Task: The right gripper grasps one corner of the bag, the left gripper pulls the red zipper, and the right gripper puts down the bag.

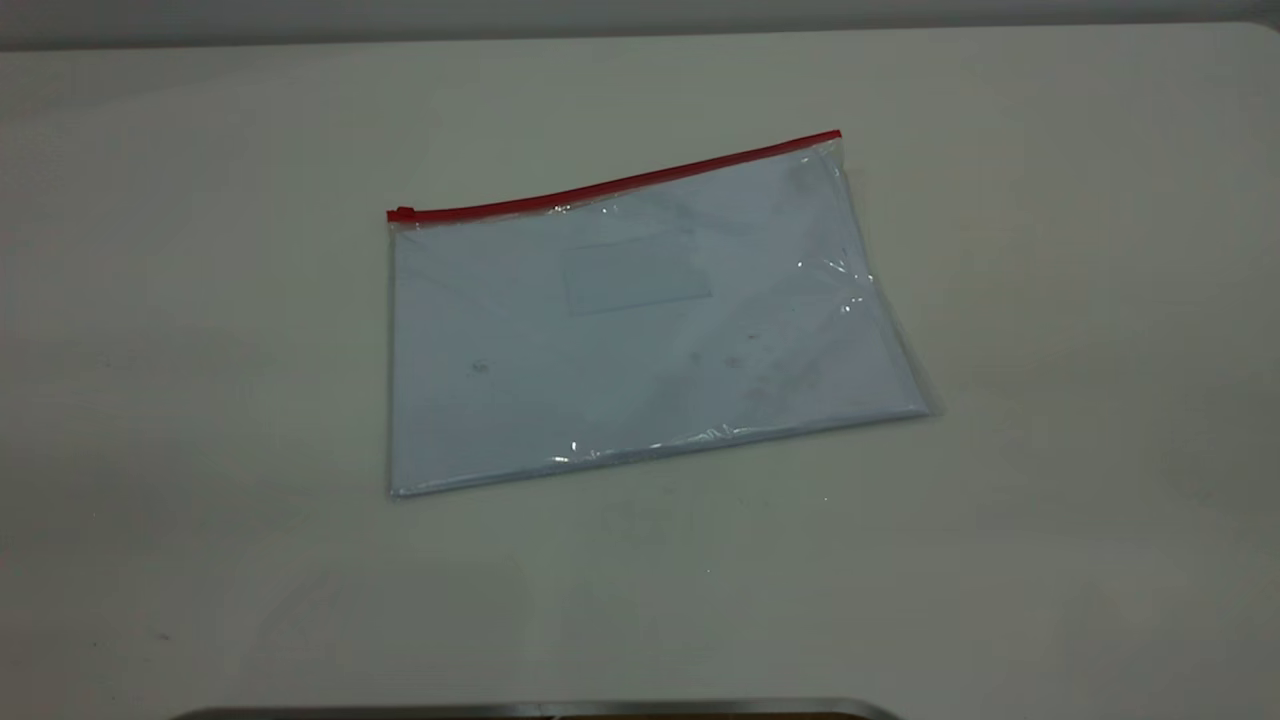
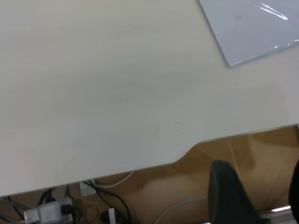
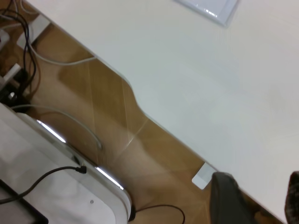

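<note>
The bag point(image 1: 640, 320) lies flat on the white table, a clear pouch with a pale blue-white sheet inside. The red zipper point(image 1: 615, 185) runs along its far long edge, with the slider tab point(image 1: 402, 213) at the left end. Neither gripper shows in the exterior view. The left gripper point(image 2: 261, 196) is open and empty, off the table's edge over the floor, far from the bag's corner point(image 2: 252, 28). The right gripper point(image 3: 259, 200) is open and empty at the table's edge, far from the bag's corner point(image 3: 210, 7).
The table's edge point(image 2: 187, 154) has a notch, with brown floor below. A power strip with cables point(image 2: 46, 212) lies on the floor. A white case with black cables point(image 3: 56, 186) sits beside the table. A grey rim runs along the notch at the table's near edge.
</note>
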Tool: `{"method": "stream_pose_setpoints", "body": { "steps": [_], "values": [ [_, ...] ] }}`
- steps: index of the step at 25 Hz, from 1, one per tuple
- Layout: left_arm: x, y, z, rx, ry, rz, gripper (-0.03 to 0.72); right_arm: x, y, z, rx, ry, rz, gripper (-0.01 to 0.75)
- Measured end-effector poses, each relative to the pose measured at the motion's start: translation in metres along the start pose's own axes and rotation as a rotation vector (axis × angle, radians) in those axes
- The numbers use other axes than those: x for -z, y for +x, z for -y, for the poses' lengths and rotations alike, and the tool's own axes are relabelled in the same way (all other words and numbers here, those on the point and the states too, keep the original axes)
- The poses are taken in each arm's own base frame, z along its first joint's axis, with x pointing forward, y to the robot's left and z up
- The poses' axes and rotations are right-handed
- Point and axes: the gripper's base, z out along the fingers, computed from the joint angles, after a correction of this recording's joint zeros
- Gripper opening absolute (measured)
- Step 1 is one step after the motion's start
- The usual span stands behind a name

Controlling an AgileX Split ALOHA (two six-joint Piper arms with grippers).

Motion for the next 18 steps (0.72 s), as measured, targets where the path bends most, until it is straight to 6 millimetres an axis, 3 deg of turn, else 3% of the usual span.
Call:
{"method": "stream_pose_setpoints", "body": {
  "steps": [5, 13, 18],
  "values": [
    [0.001, 0.0, 0.0, -0.001, -0.001, 0.007, 0.389, 0.008, 0.007, 0.0, -0.023, 0.02, 0.067, 0.342],
    [0.013, 0.015, 0.004, -0.023, -0.019, 0.146, 0.389, 0.029, 0.029, 0.0, -0.353, 0.351, 0.252, 0.341],
    [0.017, 0.022, 0.006, -0.032, -0.023, 0.197, 0.389, 0.038, 0.042, -0.011, -0.37, 0.422, 0.358, 0.341]
  ]
}}
